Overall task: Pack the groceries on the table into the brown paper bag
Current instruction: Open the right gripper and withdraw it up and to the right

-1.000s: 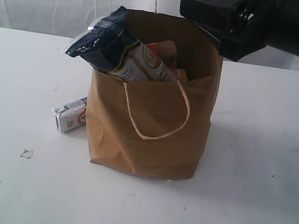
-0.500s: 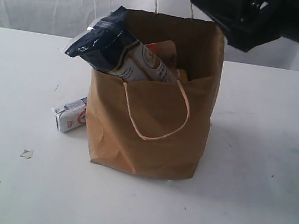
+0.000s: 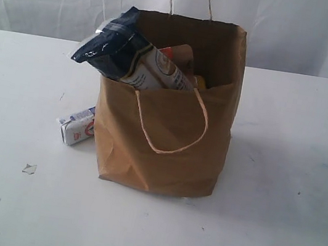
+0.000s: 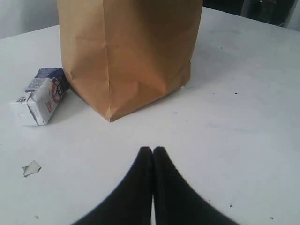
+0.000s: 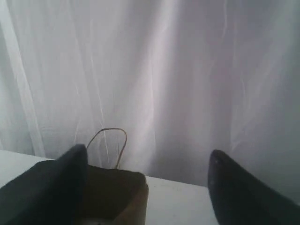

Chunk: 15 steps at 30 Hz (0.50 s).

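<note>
Brown paper bag [image 3: 166, 148] half-hides dark-blue packet [image 3: 110, 46] | left end effector [image 4: 152, 150] closed | right end effector [image 5: 147, 152] spread wide

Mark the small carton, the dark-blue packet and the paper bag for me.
small white-blue carton [image 3: 77, 125], exterior view, its long side
long dark-blue packet [image 3: 110, 49], exterior view, dark upper end
brown paper bag [image 3: 163, 169], exterior view, lower front wall

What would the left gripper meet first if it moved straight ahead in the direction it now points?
Probably the brown paper bag, near its base; only table surface lies between, though depth is unclear.
</note>
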Available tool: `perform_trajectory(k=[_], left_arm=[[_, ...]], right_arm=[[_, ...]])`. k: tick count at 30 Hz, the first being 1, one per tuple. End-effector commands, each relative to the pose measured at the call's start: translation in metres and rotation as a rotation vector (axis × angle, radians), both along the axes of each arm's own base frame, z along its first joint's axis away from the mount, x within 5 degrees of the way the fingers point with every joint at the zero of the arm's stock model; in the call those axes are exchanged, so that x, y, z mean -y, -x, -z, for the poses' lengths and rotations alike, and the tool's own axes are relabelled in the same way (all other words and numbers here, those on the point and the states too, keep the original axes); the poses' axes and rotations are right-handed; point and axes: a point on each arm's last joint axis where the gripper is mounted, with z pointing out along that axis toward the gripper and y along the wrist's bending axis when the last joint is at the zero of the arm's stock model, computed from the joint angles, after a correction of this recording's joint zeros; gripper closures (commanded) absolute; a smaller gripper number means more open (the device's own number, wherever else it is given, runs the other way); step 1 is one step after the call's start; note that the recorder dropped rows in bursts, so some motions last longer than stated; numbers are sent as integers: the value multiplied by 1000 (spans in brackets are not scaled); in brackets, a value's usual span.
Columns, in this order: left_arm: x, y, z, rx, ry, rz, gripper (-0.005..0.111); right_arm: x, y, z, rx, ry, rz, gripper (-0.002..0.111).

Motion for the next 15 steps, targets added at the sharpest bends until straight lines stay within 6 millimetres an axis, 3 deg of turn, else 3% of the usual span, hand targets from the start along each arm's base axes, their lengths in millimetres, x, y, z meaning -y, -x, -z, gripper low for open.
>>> perform_trajectory(k=[1,4,8,11,15], left_arm=[[0,0,0,-1,6,6,107],[0,0,0,-1,6,6,107],[0,0,0,-1,6,6,107],[0,0,0,-1,6,6,107],[0,0,0,-1,6,6,107]], right_arm=[[5,15,14,-46,-44,23,46],[7,17,32,-95,-36,31,46],[-2,21,55,-132,113,-67,48],[-8,26,72,-133,224,-163,57],[-4,29,75,-160,155,-116,73]])
